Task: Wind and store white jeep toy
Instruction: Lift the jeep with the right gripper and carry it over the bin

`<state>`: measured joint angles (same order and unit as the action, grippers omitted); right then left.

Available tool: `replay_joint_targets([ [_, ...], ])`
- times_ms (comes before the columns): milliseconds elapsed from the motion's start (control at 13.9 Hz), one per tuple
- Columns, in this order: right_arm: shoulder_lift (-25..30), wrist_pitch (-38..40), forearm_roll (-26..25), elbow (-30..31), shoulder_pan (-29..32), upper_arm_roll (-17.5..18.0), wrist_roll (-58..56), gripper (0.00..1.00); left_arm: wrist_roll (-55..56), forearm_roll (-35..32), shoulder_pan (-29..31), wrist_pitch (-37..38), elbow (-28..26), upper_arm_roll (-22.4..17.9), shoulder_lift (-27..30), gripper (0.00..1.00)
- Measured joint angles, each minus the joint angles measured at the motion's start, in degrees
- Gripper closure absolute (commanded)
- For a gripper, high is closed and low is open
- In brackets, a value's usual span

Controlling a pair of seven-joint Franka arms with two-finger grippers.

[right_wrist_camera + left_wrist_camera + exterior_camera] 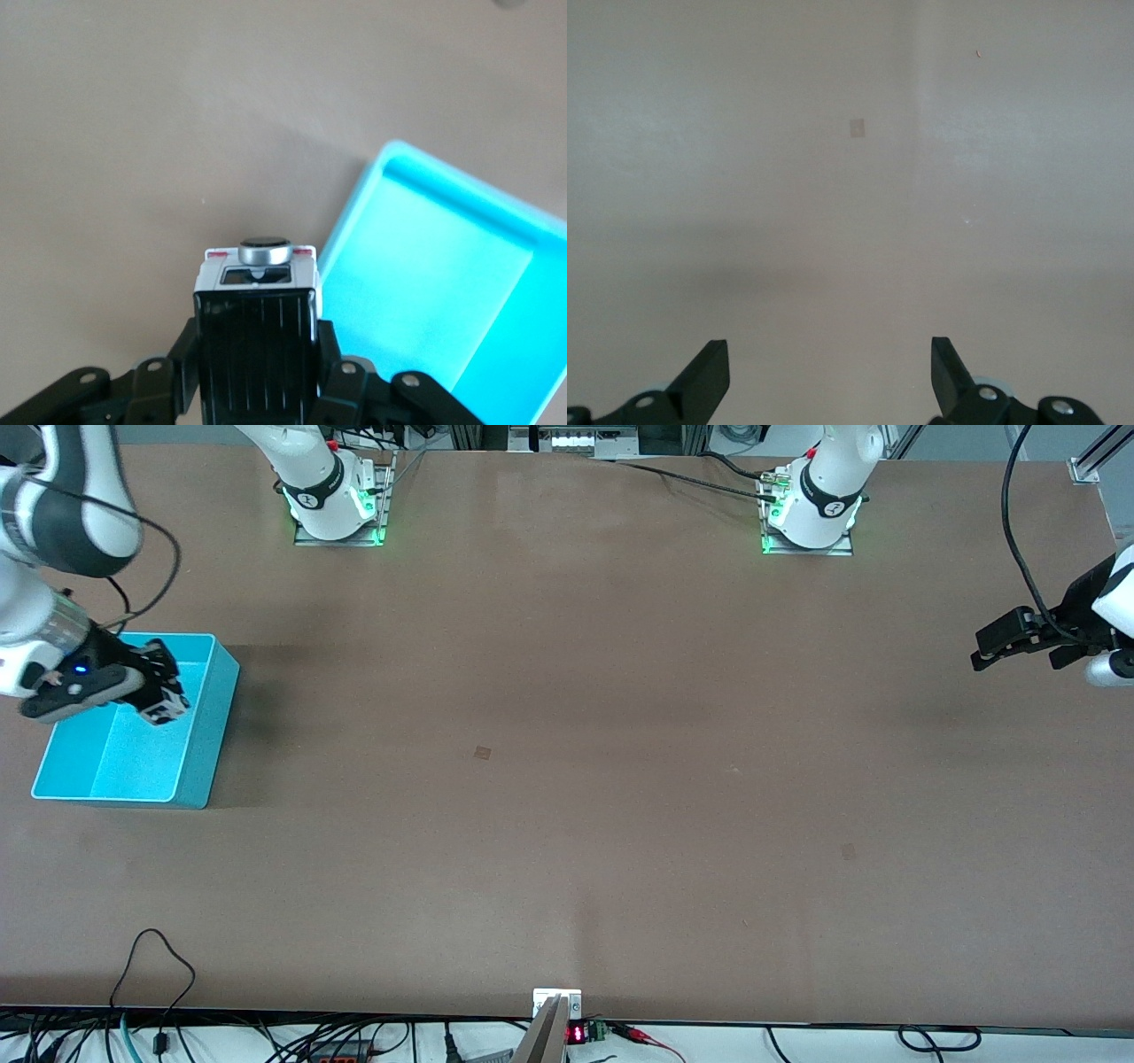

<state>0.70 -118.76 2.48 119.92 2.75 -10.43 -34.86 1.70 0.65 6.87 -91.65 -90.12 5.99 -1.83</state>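
Note:
My right gripper [164,701] is shut on the white jeep toy [166,710], held up over the cyan bin [202,744] near the wall that faces the table's middle. In the right wrist view the white jeep toy [257,305] shows its black ribbed roof and a grey spare wheel, clamped between the fingers [330,354] of the right gripper [257,367], with the cyan bin [496,354] beside it. My left gripper [997,646] hangs open over the left arm's end of the table. Nothing but bare table lies between the two fingers [709,376] of the left gripper [830,376].
The brown table [567,779] stretches between the two arms. Both arm bases [337,500] stand along the edge farthest from the front camera. Cables and a small display [576,1035] lie at the nearest edge.

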Motion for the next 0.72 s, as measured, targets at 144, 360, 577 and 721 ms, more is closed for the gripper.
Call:
replay_joint_targets([
  [144, 0.0, 3.7, 1.1, -1.2, 0.1, -2.7, 2.7, 1.00, 0.0, 0.0, 0.0, 0.0, 0.0, 0.0, 0.0, 0.00],
  [360, -0.4, 6.2, 0.7, -1.9, 0.1, -3.3, 9.1, 1.00, -0.1, 0.0, 0.0, 0.0, 0.0, 0.0, 0.0, 0.00],
  [577, -2.8, 6.6, -1.6, -1.9, 0.1, -4.0, 14.6, 1.00, -0.1, 0.0, 0.0, 0.0, 0.0, 0.0, 0.0, 0.00],
  [721, -4.5, 6.5, -2.7, -1.9, 0.1, -4.1, 17.5, 1.00, -0.1, 0.0, 0.0, 0.0, 0.0, 0.0, 0.0, 0.00],
])
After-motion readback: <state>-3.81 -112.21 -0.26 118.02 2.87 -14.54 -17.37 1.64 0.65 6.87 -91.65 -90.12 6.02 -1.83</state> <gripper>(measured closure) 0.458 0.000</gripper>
